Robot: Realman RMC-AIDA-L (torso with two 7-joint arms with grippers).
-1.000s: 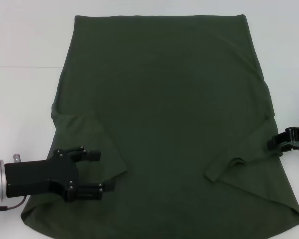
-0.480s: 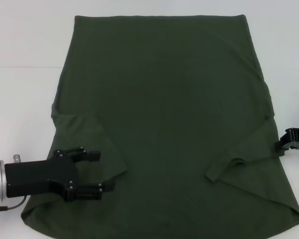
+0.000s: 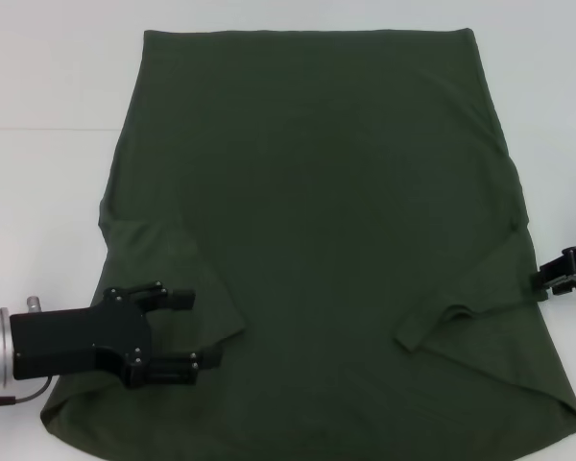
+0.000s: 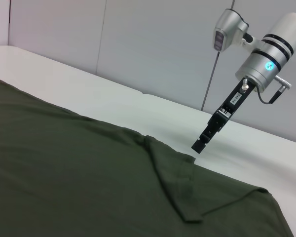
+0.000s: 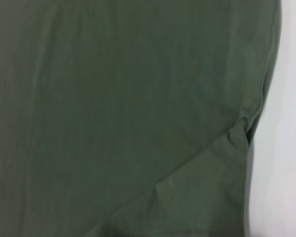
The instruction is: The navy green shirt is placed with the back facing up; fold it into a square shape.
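Note:
The navy green shirt (image 3: 317,192) lies flat on the white table (image 3: 38,192), hem at the far side. Both short sleeves are folded inward onto the body, the left sleeve (image 3: 168,259) and the right sleeve (image 3: 480,298). My left gripper (image 3: 194,331) hovers open over the shirt's near left part, over the folded left sleeve, with nothing between its fingers. At the shirt's right edge beside the folded right sleeve is my right gripper (image 3: 557,274), which the left wrist view shows as the right gripper (image 4: 201,144) just above the cloth's edge. The right wrist view shows only the shirt (image 5: 113,98) and a strip of table.
Bare white tabletop (image 3: 48,77) surrounds the shirt on the left, far and right sides. A pale wall (image 4: 138,44) stands behind the table in the left wrist view.
My right gripper has nearly closed at the shirt's edge. The left gripper and the shirt have not moved.

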